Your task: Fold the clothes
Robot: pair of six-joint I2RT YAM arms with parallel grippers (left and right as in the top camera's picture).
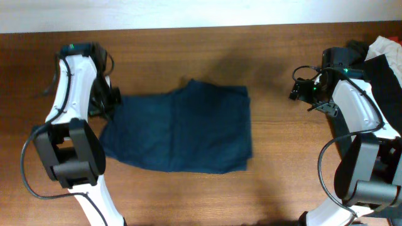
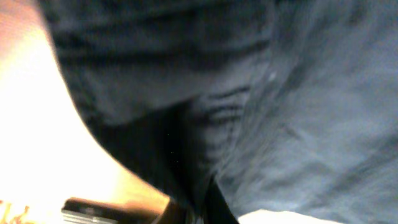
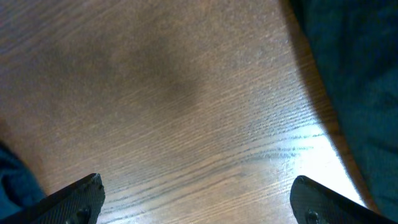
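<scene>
— Where's the garment sitting right now?

— The dark navy-blue limp fabric garment [image 1: 182,129] lies spread flat on the brown wooden worktop [image 1: 276,176], left of the middle. Its long axis runs side to side, and one squared end points at the right arm while the other, more ragged end reaches the left arm.

— So which arm is nearer?

— The left one, easily. The left tool [image 1: 107,103] is right at the cloth's left edge, touching or just over it. Its wrist view is filled with blurred blue fabric, so I can't tell how far its fingers stand apart or whether they have any cloth.

— And the right side?

— The right tool [image 1: 300,90] hangs well apart from the garment's right edge, over bare wood. Its two dark fingertips [image 3: 74,198] are spread wide with nothing between them.

— Anything else over there?

— A heap of black and white cloth pieces [image 1: 384,59] at the far right edge, behind the right arm.

— What does the fold hinge on?

— My read: the cloth lies to the right of the left tool, so a lift from that end would carry it along the long axis.
</scene>
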